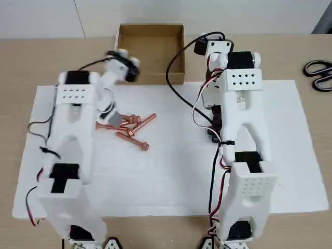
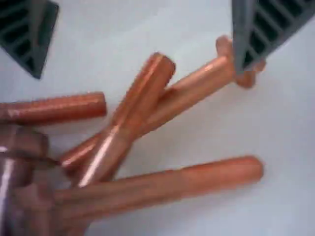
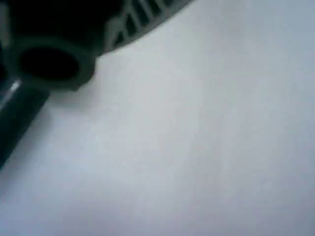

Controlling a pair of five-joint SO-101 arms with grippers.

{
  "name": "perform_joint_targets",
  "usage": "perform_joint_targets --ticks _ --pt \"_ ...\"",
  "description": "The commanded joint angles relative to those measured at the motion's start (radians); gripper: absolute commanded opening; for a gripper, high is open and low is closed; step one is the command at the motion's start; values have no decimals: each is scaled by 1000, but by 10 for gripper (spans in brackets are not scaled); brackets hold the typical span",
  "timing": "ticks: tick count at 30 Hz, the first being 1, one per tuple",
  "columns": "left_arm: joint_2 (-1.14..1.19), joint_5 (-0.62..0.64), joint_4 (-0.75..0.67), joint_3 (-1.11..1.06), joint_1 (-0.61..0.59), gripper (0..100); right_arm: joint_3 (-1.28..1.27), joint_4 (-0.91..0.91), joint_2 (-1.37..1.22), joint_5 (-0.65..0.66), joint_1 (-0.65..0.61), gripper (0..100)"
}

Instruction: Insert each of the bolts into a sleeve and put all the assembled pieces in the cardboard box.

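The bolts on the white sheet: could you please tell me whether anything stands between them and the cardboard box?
Nothing visible lies on the sheet between the bolts and the cardboard box. The left arm's own wrist hangs over that stretch, and a black cable curves past one front corner of the box.

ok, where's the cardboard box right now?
High view: the cardboard box sits on the table at its far side, slightly left of centre, just past the white sheet and beyond the bolts.
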State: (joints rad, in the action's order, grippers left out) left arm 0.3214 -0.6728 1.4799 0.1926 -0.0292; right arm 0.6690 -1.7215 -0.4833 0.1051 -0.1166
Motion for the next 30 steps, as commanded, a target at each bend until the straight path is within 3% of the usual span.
perform_joint_targets --ticks 1,8,22,30 --pt "12 -126 -54 68 57 240 5 -15 67 3 4 4" --pt "97 -192 -261 71 63 240 5 -16 67 3 10 4" --pt "221 -192 -315 71 61 237 5 -15 61 3 10 4" --pt "213 -190 -308 73 63 88 5 -13 61 3 10 4"
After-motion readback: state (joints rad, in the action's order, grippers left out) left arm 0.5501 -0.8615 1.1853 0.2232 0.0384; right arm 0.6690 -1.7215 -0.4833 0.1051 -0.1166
